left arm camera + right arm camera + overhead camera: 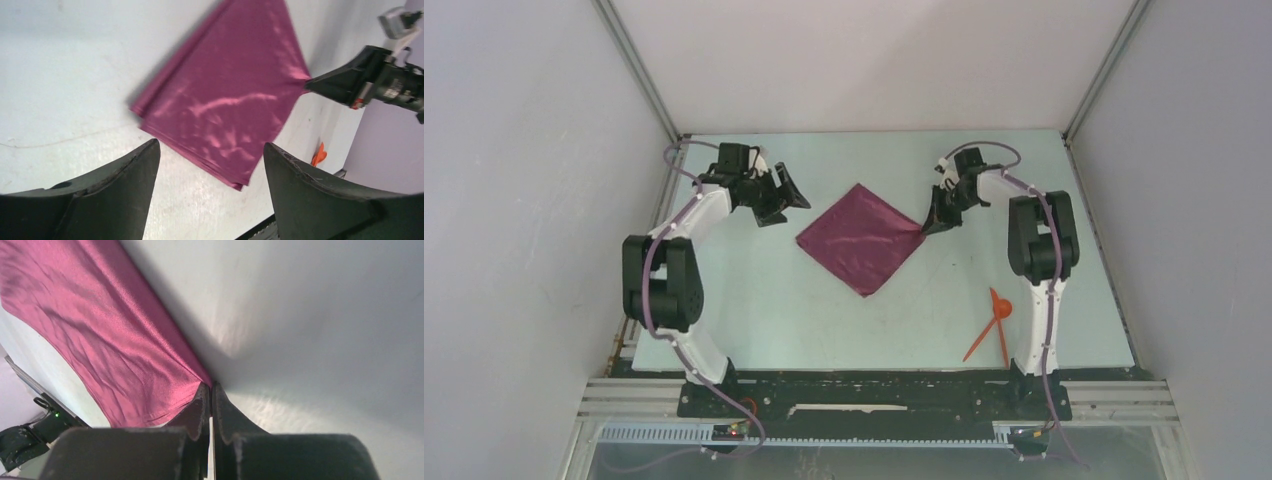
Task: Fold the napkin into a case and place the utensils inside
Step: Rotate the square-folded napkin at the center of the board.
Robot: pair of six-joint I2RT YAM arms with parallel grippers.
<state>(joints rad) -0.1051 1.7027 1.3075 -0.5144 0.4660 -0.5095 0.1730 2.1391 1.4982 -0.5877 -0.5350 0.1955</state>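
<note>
Judging from how things lie, the task is taken to be at an early stage. The napkin (pixel 861 238) is laid flat as a diamond at the middle of the table (pixel 754 310). Doubled layers seem to be shown along its edges in the left wrist view, so at least one fold appears made, but the narrow case is not yet formed. The right gripper (pixel 923 229) is clamped on the napkin's right corner, jaws pressed together over cloth that is gathered into small pleats there. The left gripper (pixel 790 200) is held with jaws wide apart, just left of the napkin and clear of it, with nothing gripped. The utensils (pixel 992 322) are laid in a V at the near right of the table, beside the right arm (pixel 1044 240) and well apart from the napkin. Further folding and the insertion of both utensils are judged left to be done.
</note>
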